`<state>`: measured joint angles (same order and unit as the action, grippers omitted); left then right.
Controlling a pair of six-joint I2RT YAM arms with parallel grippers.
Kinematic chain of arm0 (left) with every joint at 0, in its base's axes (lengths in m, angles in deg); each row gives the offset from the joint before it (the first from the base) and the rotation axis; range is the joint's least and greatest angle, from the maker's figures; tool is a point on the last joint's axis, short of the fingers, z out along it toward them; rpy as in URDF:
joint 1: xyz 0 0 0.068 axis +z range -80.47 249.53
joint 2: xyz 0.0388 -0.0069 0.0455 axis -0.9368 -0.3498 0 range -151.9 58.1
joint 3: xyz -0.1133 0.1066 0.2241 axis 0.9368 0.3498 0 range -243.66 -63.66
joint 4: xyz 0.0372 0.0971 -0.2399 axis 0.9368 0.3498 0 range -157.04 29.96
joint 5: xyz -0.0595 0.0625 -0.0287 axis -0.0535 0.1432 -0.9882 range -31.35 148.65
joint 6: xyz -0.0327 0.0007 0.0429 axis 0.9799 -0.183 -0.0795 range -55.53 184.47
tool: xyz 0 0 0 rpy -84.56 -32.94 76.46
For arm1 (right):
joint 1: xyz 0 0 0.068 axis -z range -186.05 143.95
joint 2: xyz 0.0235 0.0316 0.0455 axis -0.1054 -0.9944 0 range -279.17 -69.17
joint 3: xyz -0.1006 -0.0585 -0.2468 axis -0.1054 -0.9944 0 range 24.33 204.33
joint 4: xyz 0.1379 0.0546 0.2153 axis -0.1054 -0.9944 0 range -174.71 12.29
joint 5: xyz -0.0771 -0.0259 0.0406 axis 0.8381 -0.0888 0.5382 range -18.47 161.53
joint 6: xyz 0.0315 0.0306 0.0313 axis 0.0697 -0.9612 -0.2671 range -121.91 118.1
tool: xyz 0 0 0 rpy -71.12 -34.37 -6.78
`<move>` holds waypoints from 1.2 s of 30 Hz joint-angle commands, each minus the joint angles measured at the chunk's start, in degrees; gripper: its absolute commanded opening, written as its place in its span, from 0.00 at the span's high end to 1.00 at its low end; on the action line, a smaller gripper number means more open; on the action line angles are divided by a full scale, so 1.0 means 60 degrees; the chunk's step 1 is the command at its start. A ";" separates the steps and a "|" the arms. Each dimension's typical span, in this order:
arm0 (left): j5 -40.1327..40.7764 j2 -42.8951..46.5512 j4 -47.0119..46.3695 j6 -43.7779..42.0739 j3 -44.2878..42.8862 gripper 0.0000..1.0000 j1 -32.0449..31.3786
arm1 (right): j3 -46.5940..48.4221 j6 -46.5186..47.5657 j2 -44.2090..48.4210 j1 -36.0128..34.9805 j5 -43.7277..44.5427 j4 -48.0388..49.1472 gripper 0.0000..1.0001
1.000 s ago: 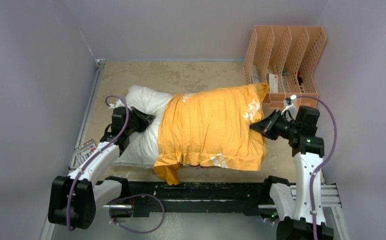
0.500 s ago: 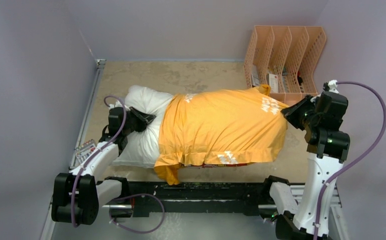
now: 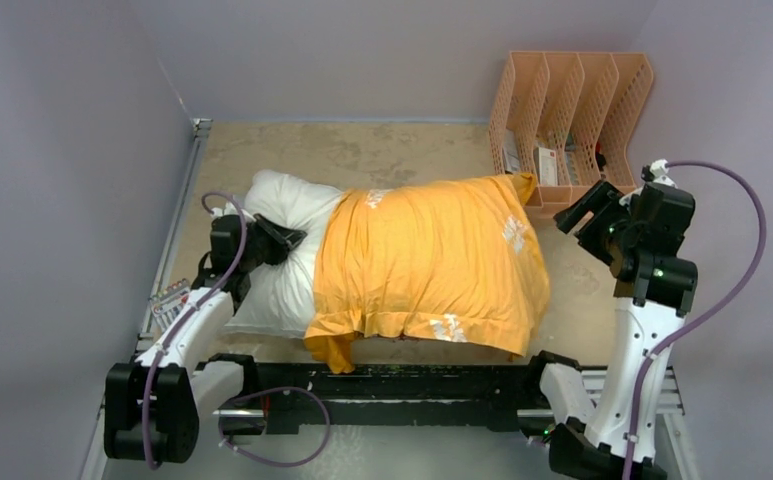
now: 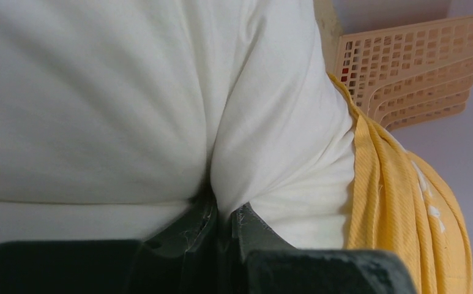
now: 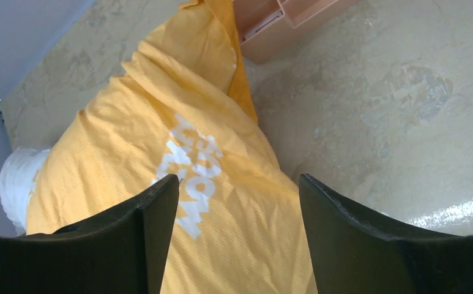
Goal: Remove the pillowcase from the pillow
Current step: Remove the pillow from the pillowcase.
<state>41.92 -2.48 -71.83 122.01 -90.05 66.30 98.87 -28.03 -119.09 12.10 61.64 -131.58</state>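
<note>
Pillowcase: the orange pillowcase (image 3: 427, 260) lies lettering-up over the right part of the pillow (image 3: 280, 205); we see the white left end of the pillow bare, so we judge the job partly done.
Left gripper: the left gripper (image 4: 221, 214) has its jaws closed tight on a thin fold of the white pillow at that bare end; no orange cloth is in the pinch.
Right gripper: the right gripper (image 5: 237, 190) hangs above the table (image 3: 382, 150) just beside the right end of the pillowcase; its jaws stand wide apart and hold nothing.
Risk, anchor slipping: the left pinch has only a small pleat; a hard pull to the right could drag that fold out, and the pillow would slide along inside the cover instead of coming free.
Risk, bad regrasp: if the right jaws close too deep into the right end, we think they could catch the pillow along with the cloth; then pulling strips nothing.
Risk, snagging: the far right corner of the pillowcase sits close against the peach organiser (image 3: 572, 115); we cannot tell whether they touch; cloth drawn that way could hook on it or shove it.
Risk, near hem: the loose open edge droops at the near table edge towards the black rail (image 3: 412, 385); it could catch there.
Risk, bunching: the cover could bunch around the plump middle and bind.
</note>
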 commanded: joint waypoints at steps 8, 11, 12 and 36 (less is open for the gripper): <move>0.0178 0.0480 0.4296 -0.2192 -0.1323 0.42 0.0378 | 0.0789 0.0187 -0.1021 -0.2181 -0.2148 0.1150 0.26; 0.0384 0.0620 0.5033 -0.2428 -0.1909 0.39 0.0306 | 0.0418 -0.0258 -0.1455 -0.4710 -0.0847 0.1409 0.26; 0.0441 0.0663 0.5298 -0.2577 -0.2158 0.38 0.0276 | 0.0360 -0.0411 -0.1709 -0.5446 -0.0440 0.1374 0.27; 0.1660 0.0295 0.6413 -0.3134 -0.4328 0.38 -0.3371 | -0.1843 -0.3643 -0.2783 -1.0802 0.6212 0.1191 1.00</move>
<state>53.19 -0.23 -33.04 101.48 -115.01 50.46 94.08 -47.62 -139.78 -57.38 96.32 -122.68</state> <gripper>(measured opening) 0.599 0.008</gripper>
